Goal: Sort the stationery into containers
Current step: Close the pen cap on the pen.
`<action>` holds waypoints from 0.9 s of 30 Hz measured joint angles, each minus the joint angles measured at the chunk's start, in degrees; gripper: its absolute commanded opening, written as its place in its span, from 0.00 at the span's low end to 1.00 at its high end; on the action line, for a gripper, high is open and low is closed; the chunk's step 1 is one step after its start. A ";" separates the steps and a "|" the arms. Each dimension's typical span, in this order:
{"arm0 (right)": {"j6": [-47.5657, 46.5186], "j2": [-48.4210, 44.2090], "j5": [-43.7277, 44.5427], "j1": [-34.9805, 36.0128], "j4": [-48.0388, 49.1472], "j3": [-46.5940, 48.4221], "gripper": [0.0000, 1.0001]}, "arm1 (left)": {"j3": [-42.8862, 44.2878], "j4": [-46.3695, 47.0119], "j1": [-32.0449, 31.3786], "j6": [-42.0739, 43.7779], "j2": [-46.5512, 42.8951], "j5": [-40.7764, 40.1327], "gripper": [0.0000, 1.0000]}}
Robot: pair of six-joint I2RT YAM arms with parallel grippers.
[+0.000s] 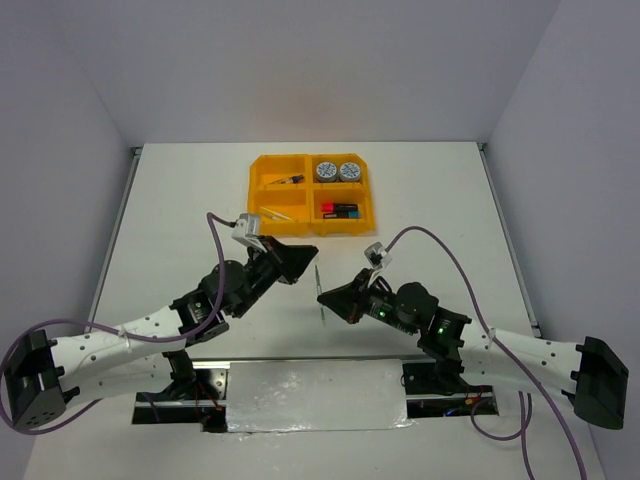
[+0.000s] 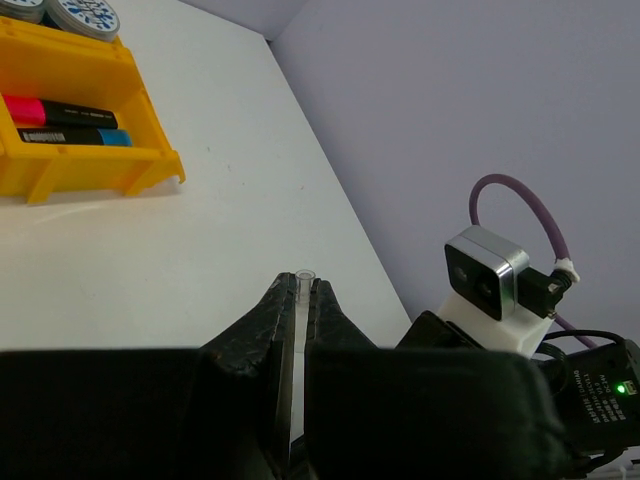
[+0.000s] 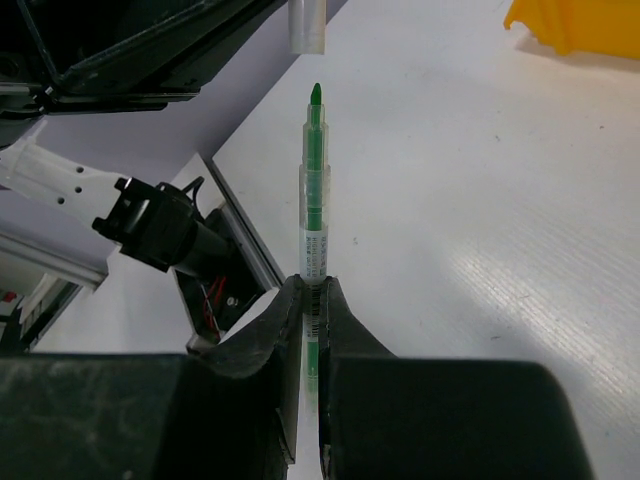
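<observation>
We have both arms meeting on the near side of the orange-yellow four-compartment plastic tray (image 1: pixel 256 190), well apart from it. Our right gripper (image 3: pixel 312 295) is pressed together on the barrel of a thin clear pen with a green tip (image 3: pixel 314 200). The tip is bare and points roughly toward the tray. Our left gripper (image 2: pixel 298 292) pinches a short transparent plastic cap (image 2: pixel 304 276), one end of which shows just past the fingertips. From the right wrist camera the cap hangs just short of the green tip, apart from it and nearly in line.

We judge the step in hand to be capping the pen before it goes into the tray. There, two round blue-white tins (image 1: pixel 337 171) fill the far right compartment and black highlighters (image 1: pixel 338 210) the near right one.

To do it well, we should:
- hold the pen steady;
- line the cap's bore up with the tip in both wrist views;
- push straight along the pen's axis.

Any sideways offset may bend the thin barrel or let the cap slip in the pinch. A pale thin pen (image 1: pixel 275 213) lies in the tray's near left compartment, so we judge that to be the destination.
</observation>
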 measured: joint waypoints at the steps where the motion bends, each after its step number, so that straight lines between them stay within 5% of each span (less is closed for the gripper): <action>1: -0.09 0.15 0.04 0.00 -0.13 0.07 0.00 | -0.22 -0.04 0.00 0.00 0.00 0.02 0.00; 27: -1.60 1.64 2.51 0.09 -2.14 2.23 0.00 | -2.23 0.90 0.11 1.29 0.00 2.10 0.00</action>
